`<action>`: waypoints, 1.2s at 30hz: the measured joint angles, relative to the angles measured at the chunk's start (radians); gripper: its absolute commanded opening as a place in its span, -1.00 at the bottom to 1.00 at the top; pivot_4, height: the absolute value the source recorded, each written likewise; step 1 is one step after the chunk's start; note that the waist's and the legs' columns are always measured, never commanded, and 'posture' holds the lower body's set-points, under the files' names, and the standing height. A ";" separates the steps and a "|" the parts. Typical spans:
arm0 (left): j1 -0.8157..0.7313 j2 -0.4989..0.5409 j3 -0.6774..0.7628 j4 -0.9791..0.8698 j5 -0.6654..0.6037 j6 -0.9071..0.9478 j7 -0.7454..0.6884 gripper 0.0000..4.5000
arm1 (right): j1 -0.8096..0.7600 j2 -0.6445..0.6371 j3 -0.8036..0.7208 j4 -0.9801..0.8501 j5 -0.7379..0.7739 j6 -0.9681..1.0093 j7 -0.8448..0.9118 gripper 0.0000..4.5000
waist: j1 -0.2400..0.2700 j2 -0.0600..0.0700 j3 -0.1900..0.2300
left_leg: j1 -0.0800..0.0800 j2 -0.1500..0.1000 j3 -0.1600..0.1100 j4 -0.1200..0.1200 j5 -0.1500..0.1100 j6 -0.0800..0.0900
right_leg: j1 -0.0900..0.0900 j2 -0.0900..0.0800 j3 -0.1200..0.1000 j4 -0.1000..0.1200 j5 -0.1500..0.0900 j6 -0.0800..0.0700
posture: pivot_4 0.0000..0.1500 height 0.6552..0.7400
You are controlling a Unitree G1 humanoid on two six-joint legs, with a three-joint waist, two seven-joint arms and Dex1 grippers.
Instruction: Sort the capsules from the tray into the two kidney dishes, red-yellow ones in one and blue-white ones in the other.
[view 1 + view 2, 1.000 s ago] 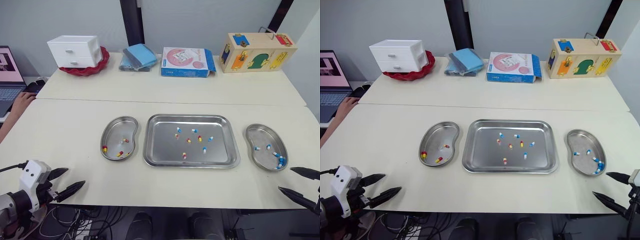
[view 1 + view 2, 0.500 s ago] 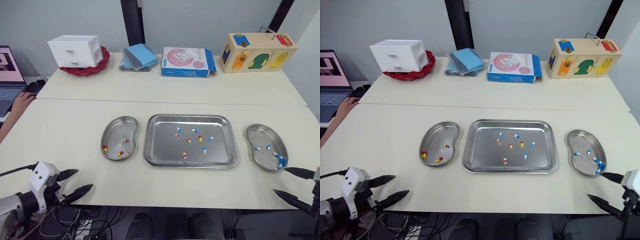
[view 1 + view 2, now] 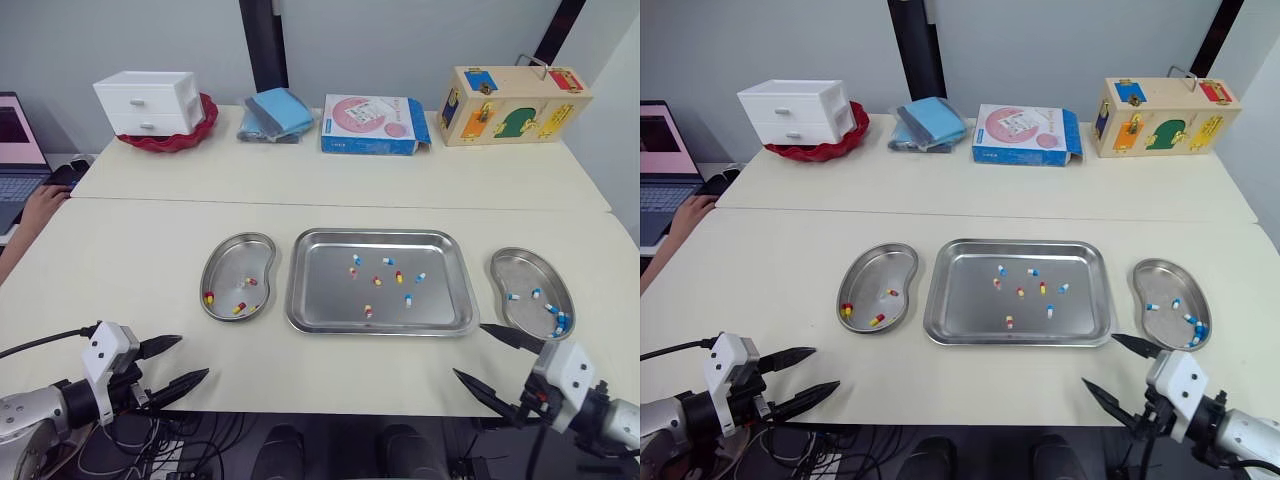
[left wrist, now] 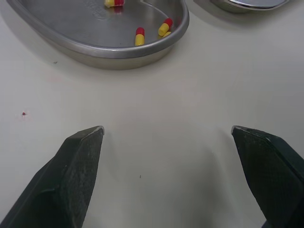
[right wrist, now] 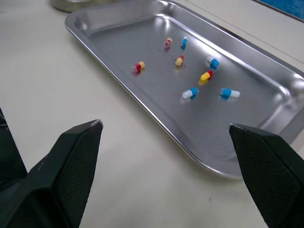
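Pale table [image 3: 120, 270] viewed from the head camera. At its centre lies the tray [image 3: 330, 300], holding a loose scatter of mixed capsules [image 3: 387, 262] about its middle. Just beside the tray's left edge, the left dish [image 3: 225, 270] holds red-yellow capsules [image 3: 239, 309] near its front rim. Off the tray's right edge, the right dish [image 3: 525, 275] holds blue-white capsules [image 3: 559, 321], mostly toward its front right rim. Over the table's front edge, ahead of that first dish, hovers the left gripper [image 3: 192, 357], fingers spread wide and empty. Off the tray's front right corner hovers the right gripper [image 3: 469, 350], fingers likewise wide apart, holding nothing.
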 measured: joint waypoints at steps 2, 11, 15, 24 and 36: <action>-0.002 0.000 0.000 -0.002 -0.006 -0.005 -0.009 0.98 | -0.015 0.007 0.026 0.006 -0.001 -0.004 -0.014 1.00 | 0.000 0.000 0.000 | 0.000 0.000 0.000 0.000 0.000 0.000 | 0.000 0.000 0.000 0.000 0.000 0.000 | 1.00 1.00; -0.137 -0.024 -0.093 -0.146 -0.056 0.055 0.047 0.98 | -0.002 0.013 0.057 0.154 -0.012 -0.136 -0.012 1.00 | 0.005 -0.001 0.000 | 0.000 0.000 0.000 0.001 0.000 0.000 | 0.001 0.000 0.000 0.000 0.000 0.000 | 1.00 1.00; -0.279 -0.070 -0.237 -0.224 -0.055 0.147 0.152 0.98 | -0.002 0.033 0.069 0.188 -0.018 -0.177 -0.022 1.00 | 0.002 0.000 -0.001 | 0.001 0.000 -0.001 0.000 0.000 0.000 | 0.001 0.000 0.000 0.000 0.000 0.000 | 1.00 1.00; -0.657 -0.287 -0.573 -0.142 0.113 0.279 0.402 0.98 | -0.021 0.055 0.103 0.147 -0.008 -0.168 -0.084 1.00 | 0.003 0.000 -0.001 | 0.001 -0.001 -0.001 0.001 0.000 0.000 | 0.002 0.000 -0.001 0.001 0.000 0.000 | 1.00 1.00; -0.888 -0.417 -0.699 0.091 0.240 0.364 0.520 0.44 | -0.039 0.056 0.135 0.079 -0.008 -0.101 -0.157 1.00 | 0.000 0.002 -0.001 | 0.000 -0.001 -0.002 0.001 0.000 0.000 | 0.002 0.000 -0.001 0.001 0.000 0.000 | 1.00 1.00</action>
